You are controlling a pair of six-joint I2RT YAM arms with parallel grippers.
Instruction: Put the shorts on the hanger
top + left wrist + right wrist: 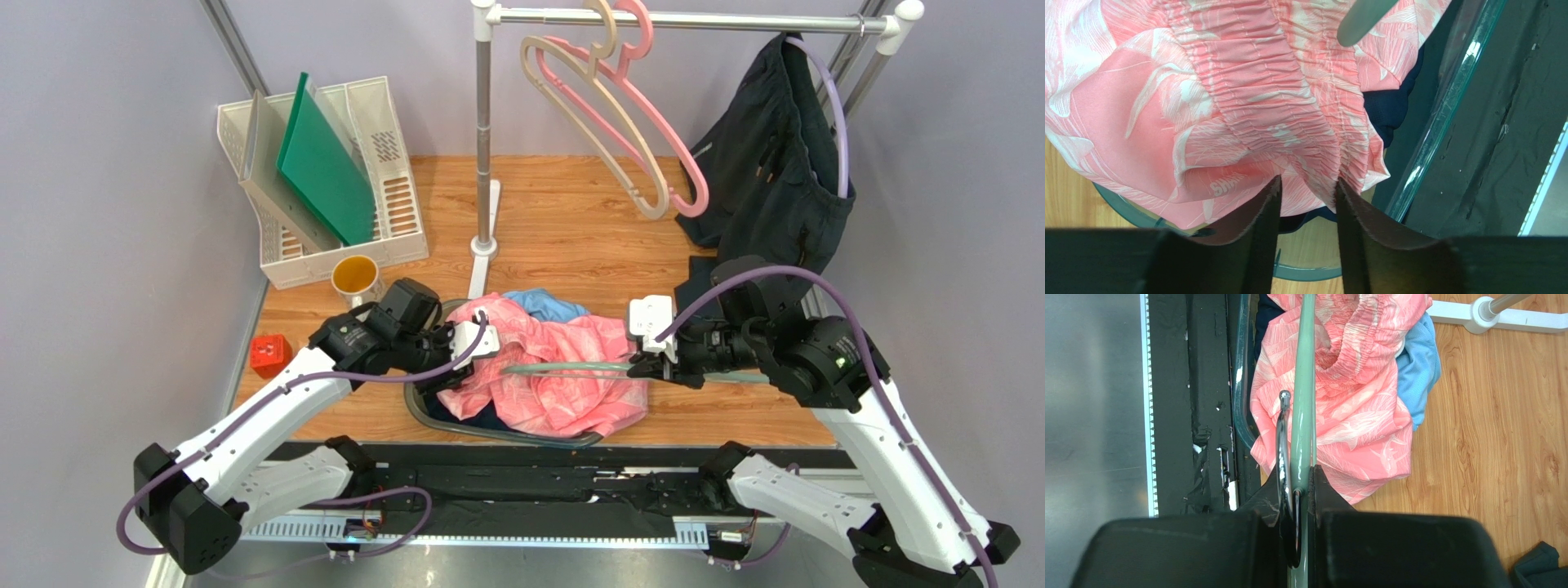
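Note:
The salmon-pink shorts (552, 380) lie heaped over a dark-rimmed basket (429, 410) at the table's near middle. My left gripper (472, 343) is at their left side. In the left wrist view its jaws (1308, 187) are closing on the gathered waistband of the shorts (1247, 104). My right gripper (650, 361) is shut on the sage-green hanger (570, 366), whose arm lies across the top of the shorts. In the right wrist view the hanger (1303, 386) and its wire hook (1281, 447) sit between the fingers, and the arm passes above the shorts. The hanger's tip (1364, 18) shows in the left wrist view.
A light blue garment (546, 303) and dark navy cloth (1389, 110) lie under the shorts. A clothes rack pole (483, 147) stands behind, with pink and beige hangers (638, 123) and a dark garment (773, 159). At back left are a white tray (399, 196), a yellow cup (356, 276) and a red cube (270, 355).

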